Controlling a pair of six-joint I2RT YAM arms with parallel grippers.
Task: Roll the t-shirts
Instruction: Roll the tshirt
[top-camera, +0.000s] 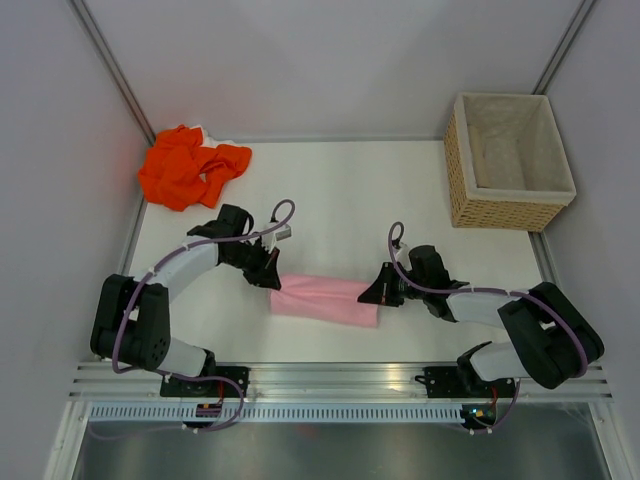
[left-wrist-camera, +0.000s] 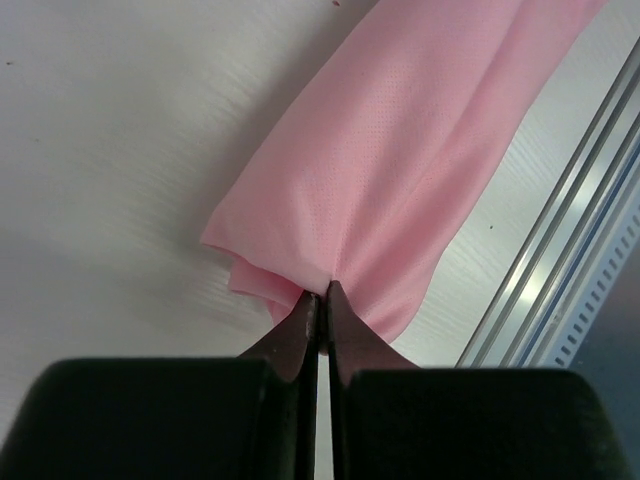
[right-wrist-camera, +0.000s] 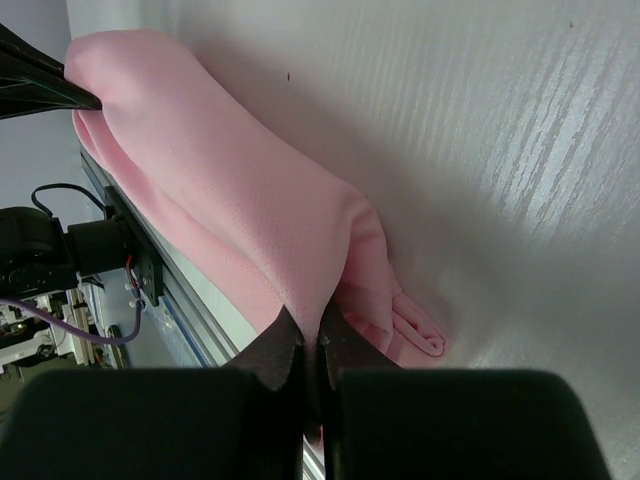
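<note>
White tabletop (top-camera: 350, 190), walled on three sides, as I view it from my remote station.

Item one: pink t-shirt (top-camera: 325, 298), near the front edge between the two arms, gathered into a long, loose roll lying crosswise.
Left gripper (top-camera: 270, 278): jaws pressed together, pinching the roll's left end.
Right gripper (top-camera: 372, 293): likewise nipping cloth at the right end.
Item two: orange t-shirt (top-camera: 190, 165), crumpled in the far left corner, well apart from both arms.
Item three: wicker basket (top-camera: 500, 213), far right.

My reckoning: the pink shirt is roughly rolled but slack and untidy at the ends, and the orange shirt is not yet begun. Half done at best.
</note>
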